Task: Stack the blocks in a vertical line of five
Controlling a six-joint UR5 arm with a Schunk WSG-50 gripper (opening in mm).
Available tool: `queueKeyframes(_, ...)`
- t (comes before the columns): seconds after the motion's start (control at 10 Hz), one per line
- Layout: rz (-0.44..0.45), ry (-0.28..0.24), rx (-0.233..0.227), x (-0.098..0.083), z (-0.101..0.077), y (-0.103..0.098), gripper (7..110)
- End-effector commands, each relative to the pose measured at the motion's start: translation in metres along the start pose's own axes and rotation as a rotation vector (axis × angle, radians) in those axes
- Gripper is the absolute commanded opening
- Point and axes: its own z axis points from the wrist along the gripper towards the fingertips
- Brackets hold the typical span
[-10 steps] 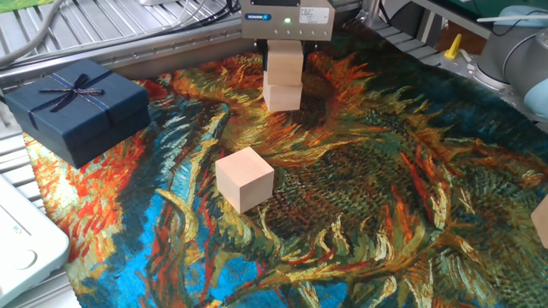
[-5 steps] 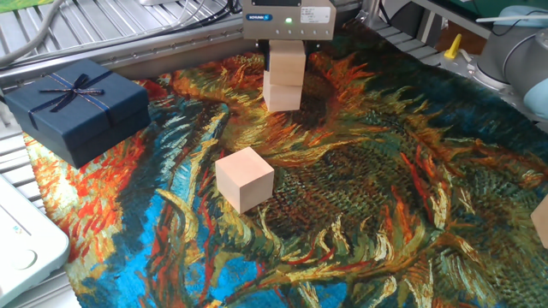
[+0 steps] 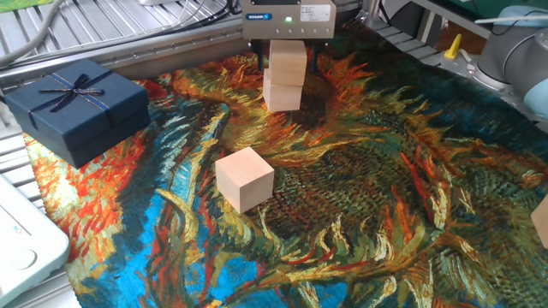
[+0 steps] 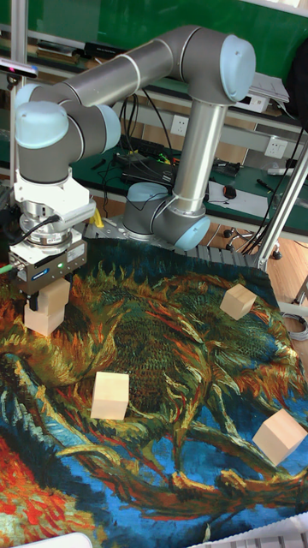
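Observation:
Two pale wooden blocks form a short stack at the back of the cloth: the lower block (image 3: 282,96) (image 4: 44,319) carries an upper block (image 3: 288,62) (image 4: 55,295), set slightly off to one side. My gripper (image 3: 288,58) (image 4: 50,293) hangs straight over the stack, its fingers either side of the upper block with a thin gap showing, so it is open. A loose block (image 3: 244,178) (image 4: 110,396) lies mid-cloth. Another block (image 4: 238,301) sits far right, and a third (image 3: 541,221) (image 4: 280,436) near the right edge.
A dark blue gift box (image 3: 75,107) with ribbon rests on the cloth's left corner. A white device (image 3: 24,244) sits beyond the left edge. The robot's base (image 4: 167,218) and metal rails stand behind the patterned cloth (image 3: 377,197).
The fingers have spread slightly off the upper block's sides. The stack and the other blocks have stayed put.

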Motion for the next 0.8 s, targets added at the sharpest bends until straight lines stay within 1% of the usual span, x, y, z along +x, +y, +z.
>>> queueKeyframes(0.0, 0.006, -0.003, 0.006, -0.005, -0.005, -0.008, 88)
queueKeyframes(0.1, 0.002, 0.012, 0.003, -0.003, -0.008, -0.008, 88)
queueKeyframes(0.2, -0.005, 0.046, 0.006, 0.002, -0.011, -0.008, 88)
queueKeyframes(0.3, -0.01, 0.063, 0.001, 0.003, -0.012, -0.007, 88)
queueKeyframes(0.4, -0.019, 0.077, -0.001, 0.004, -0.012, -0.007, 66)
queueKeyframes(0.7, -0.044, 0.104, 0.026, 0.008, -0.011, -0.015, 66)
